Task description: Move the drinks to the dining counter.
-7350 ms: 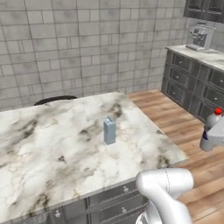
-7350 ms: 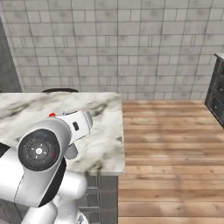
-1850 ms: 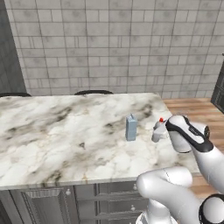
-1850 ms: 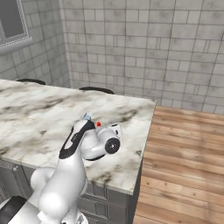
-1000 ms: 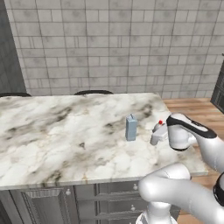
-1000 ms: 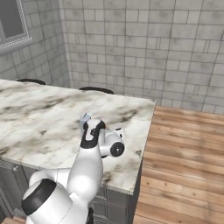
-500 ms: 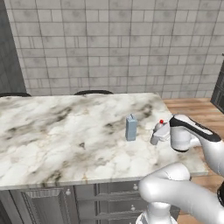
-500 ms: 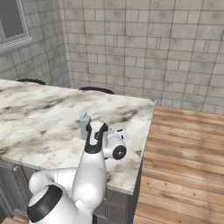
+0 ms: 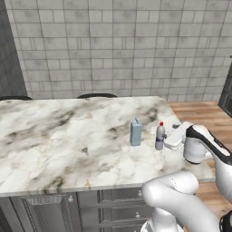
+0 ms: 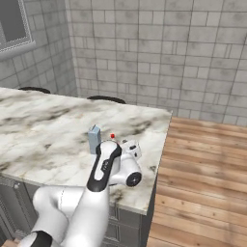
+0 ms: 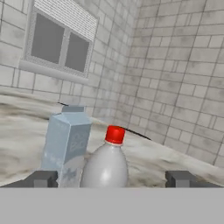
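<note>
- My fingers stand spread wide, clear of the red-capped bottle between them, low centre of the hand view.
- Bottle and carton stand upright on the dining counter, centre-right of the left base view.

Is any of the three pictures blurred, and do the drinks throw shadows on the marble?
Left base view: sharp enough, flat even light, only faint shadows under the carton and bottle. Right base view: the same soft light, no glare. Hand view: close bottle and carton look soft and coarse.
</note>
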